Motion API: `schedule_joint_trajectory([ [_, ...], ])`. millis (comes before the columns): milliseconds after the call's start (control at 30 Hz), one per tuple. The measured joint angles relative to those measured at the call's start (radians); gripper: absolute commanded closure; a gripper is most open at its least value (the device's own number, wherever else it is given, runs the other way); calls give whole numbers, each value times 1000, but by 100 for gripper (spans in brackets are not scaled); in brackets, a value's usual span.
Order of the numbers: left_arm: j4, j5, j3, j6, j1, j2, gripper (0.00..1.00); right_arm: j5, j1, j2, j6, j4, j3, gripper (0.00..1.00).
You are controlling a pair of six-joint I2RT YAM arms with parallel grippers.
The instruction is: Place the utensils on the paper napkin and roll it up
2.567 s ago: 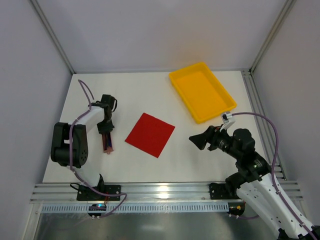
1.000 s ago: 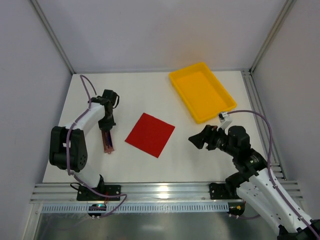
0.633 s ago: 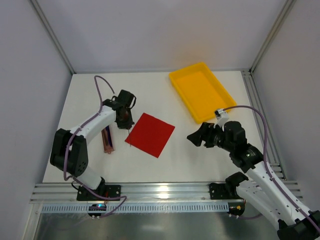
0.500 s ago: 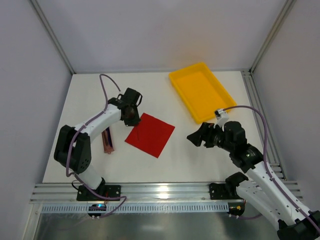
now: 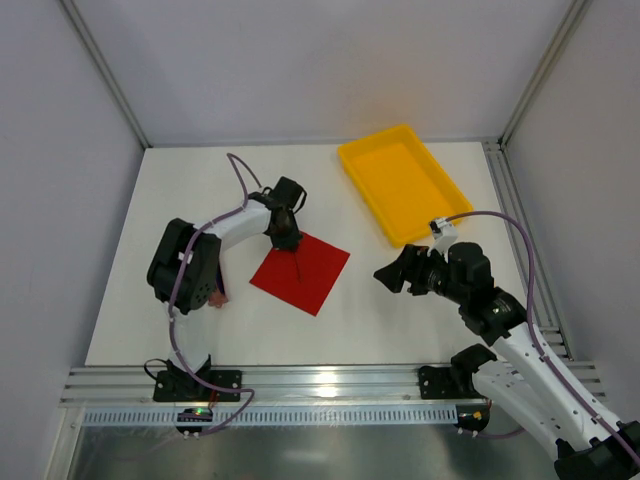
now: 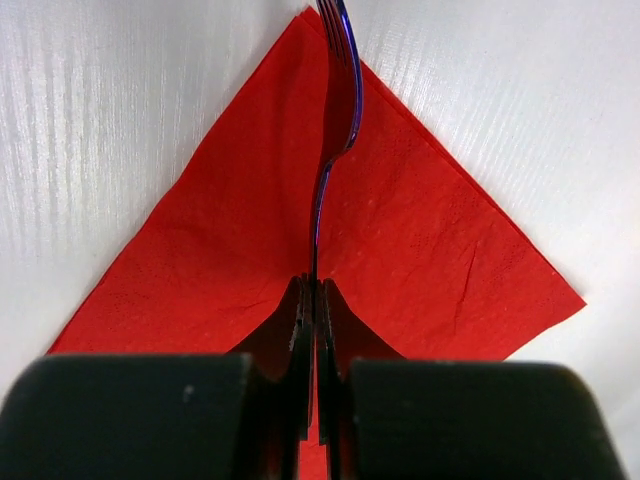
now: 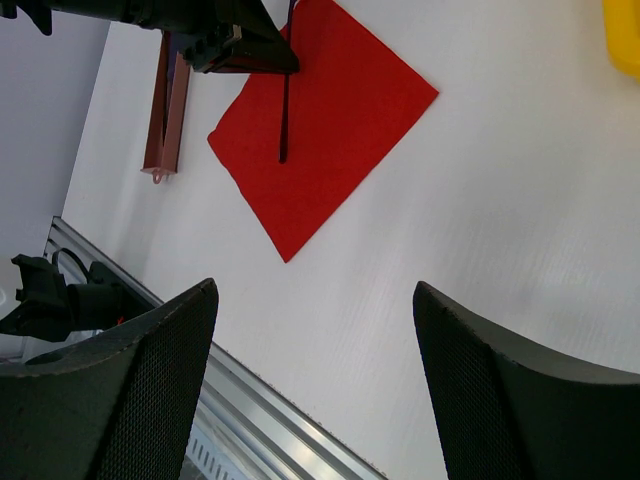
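1. The left gripper (image 5: 292,240) is hanging over the far corner of the thin bright red square paper napkin (image 5: 312,282). 2.6 s ago it was down at the small brownish-red rectangular block (image 7: 165,105) left of the napkin, and it has been swinging across since.
2. It is clenching the handle of the slender blue-purple fork (image 6: 338,110), so 1 of the 2 utensils is arriving above the napkin. Judged from this, the laying-down step is under way but not finished, and rolling is not yet beginning.
3. The right gripper (image 5: 384,276) is waiting well to the right of the napkin, jaws spread wide and gripping nothing, and it is barely shifting between pictures.
4. The left wrist view is adding what the top view is missing. The jaws are pressing flat on the thin handle, and the fork is running along the napkin's diagonal with its tines towards a corner.
5. The right wrist view is showing the fork and the block together, the block lying just off the napkin's left edge.
6. No view is settling whether the fork is touching the paper.
7. The black utensil is not showing clearly anywhere. A dark strip along the block may be it, but that cannot be told.
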Motion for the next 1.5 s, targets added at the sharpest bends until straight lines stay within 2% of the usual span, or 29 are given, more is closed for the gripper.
schedule_joint_trajectory([
  [467, -6, -20, 40, -19, -8, 47, 100, 6, 0, 0, -3, -3, 0, 21],
  [633, -26, -31, 66, -18, -15, 66, 91, 7, 0, -2, -5, -4, 0, 21],
  [1033, -62, -62, 112, -18, -30, 100, 87, 15, 0, -22, -15, -17, 0, 20],
  [1267, -82, -72, 117, -17, -40, 100, 76, 19, 0, -22, -21, -21, 0, 20],
  [1500, -116, -84, 133, -17, -51, 94, 73, 23, 0, -34, -24, -26, 0, 21],
])
